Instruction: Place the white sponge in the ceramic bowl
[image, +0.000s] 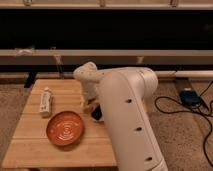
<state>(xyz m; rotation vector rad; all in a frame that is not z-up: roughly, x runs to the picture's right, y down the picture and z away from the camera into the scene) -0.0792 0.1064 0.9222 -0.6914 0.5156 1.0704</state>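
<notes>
From here the gripper (93, 109) sits low over the table (30, 150), just right of the bowl (65, 129), the pale sponge (86, 103) seemingly at it; I cannot tell its grip, so confirm hold, then clear the rim.

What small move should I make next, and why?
Probably check whether the gripper has the sponge, and close it on the sponge if not. It sits low over the table beside the ceramic bowl, the bowl is empty, and I cannot tell whether the white sponge is held.
</notes>
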